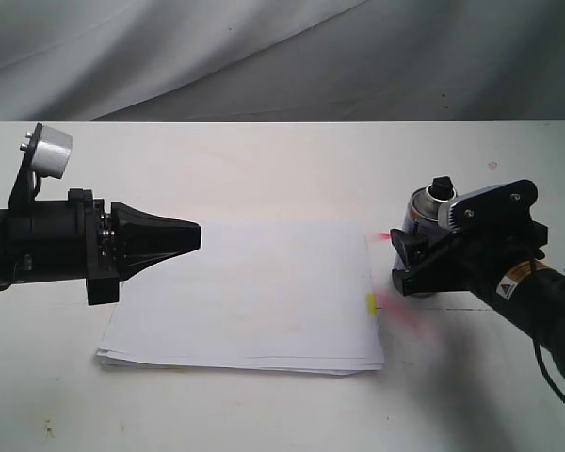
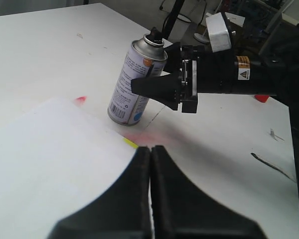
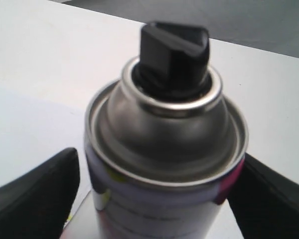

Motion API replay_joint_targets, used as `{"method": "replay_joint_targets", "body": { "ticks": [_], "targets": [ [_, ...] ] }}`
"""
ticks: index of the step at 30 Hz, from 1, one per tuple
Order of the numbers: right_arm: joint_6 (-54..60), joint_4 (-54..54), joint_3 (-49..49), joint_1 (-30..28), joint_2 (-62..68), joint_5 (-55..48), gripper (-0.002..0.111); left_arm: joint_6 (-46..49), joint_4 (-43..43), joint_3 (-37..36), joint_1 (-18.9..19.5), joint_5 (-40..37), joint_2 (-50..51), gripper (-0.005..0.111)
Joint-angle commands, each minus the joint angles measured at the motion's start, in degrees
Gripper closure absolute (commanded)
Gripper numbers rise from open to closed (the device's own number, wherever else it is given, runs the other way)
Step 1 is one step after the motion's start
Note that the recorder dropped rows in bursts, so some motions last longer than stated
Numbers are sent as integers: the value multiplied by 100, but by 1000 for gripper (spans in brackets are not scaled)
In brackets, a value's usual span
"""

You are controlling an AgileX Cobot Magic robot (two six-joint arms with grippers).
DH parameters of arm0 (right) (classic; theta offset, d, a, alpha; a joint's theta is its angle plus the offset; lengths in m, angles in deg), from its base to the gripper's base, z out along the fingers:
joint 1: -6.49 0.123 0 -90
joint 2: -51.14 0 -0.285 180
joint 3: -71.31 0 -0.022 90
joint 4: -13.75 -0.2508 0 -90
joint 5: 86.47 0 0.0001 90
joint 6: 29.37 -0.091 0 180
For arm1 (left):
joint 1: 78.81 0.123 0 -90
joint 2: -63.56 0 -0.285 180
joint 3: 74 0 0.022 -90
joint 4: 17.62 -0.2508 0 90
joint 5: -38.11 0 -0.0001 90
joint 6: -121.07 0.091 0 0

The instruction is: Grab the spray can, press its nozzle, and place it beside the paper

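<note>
The spray can (image 1: 420,213) stands upright on the white table just right of the paper (image 1: 245,292), its black nozzle (image 3: 174,47) uncapped. My right gripper (image 1: 407,256) is open, with one finger on each side of the can's body (image 3: 164,149). A thin gap shows at one finger, and the other sits against the label. In the left wrist view the can (image 2: 125,97) rests on its base with the right gripper (image 2: 139,85) at mid-height. The paper's yellow tab (image 1: 370,303) faces the can. My left gripper (image 1: 196,235) is shut and empty, hovering over the paper's left part.
Pink-red spray stains (image 1: 395,306) mark the table between the paper's right edge and the can, with another small red spot (image 2: 80,100) near the paper's far corner. Grey cloth (image 1: 282,56) hangs behind the table's back edge.
</note>
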Motion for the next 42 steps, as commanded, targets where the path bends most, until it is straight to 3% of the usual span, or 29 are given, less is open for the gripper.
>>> {"method": "replay_joint_targets", "body": {
  "ticks": [1, 9, 18, 31, 39, 42],
  "targets": [
    [53, 24, 16, -35, -48, 87, 34, 12, 28, -23, 0, -44, -48, 107],
    [-71, 24, 6, -35, -429, -11, 34, 22, 28, -23, 0, -44, -48, 107],
    [-130, -3, 6, 10, -2310, -1386, 34, 22, 28, -23, 0, -44, -48, 107],
    [-505, -148, 6, 1250, -6503, -4482, 35, 22, 28, -23, 0, -44, -48, 107],
    [-666, -434, 6, 1341, -9303, -6397, 49, 22, 28, -23, 0, -44, -48, 107],
    [-666, -466, 6, 1341, -9976, -6927, 63, 22, 28, -23, 0, -44, -48, 107]
  ]
}}
